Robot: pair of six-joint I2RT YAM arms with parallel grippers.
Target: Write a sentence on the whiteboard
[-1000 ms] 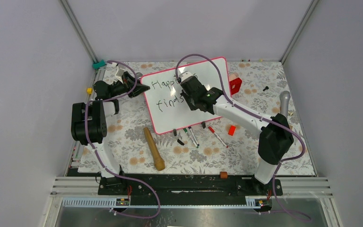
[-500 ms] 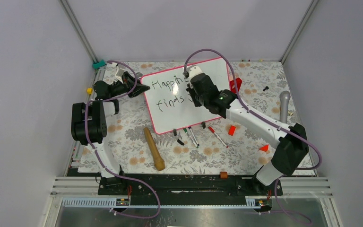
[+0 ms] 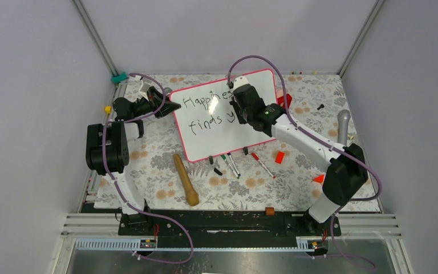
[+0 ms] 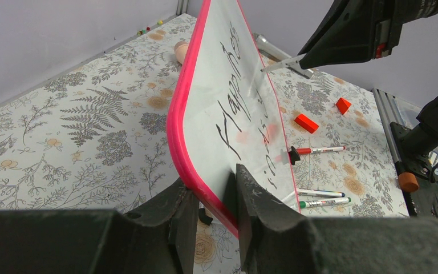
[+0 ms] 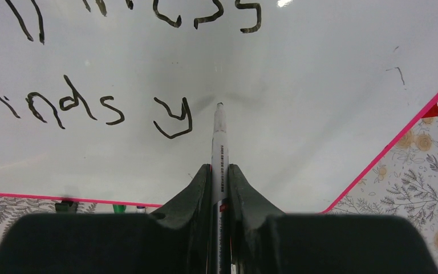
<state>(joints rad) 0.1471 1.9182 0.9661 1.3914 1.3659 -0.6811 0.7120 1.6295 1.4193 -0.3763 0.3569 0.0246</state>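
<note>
The whiteboard (image 3: 205,137), white with a pink-red frame, lies tilted on the table. My left gripper (image 3: 168,108) is shut on its left corner; in the left wrist view (image 4: 214,197) the jaws clamp the pink frame (image 4: 177,114). The sentence (image 3: 208,111) reads "Happiness" above "finds y"; the right wrist view shows "finds y" (image 5: 85,111). My right gripper (image 3: 240,108) is shut on a white marker (image 5: 219,148), with its tip against the board just right of the "y" (image 5: 174,120).
A wooden rolling pin (image 3: 186,179) lies in front of the board. Several markers (image 3: 231,164) and a red marker (image 3: 262,164) lie along the board's near edge. Red blocks (image 3: 279,157) sit to the right, and a grey cylinder (image 3: 343,127) stands far right.
My right gripper has moved right along the board with the marker. The second line has grown from "finds" to "finds y". The left gripper has kept its hold.
</note>
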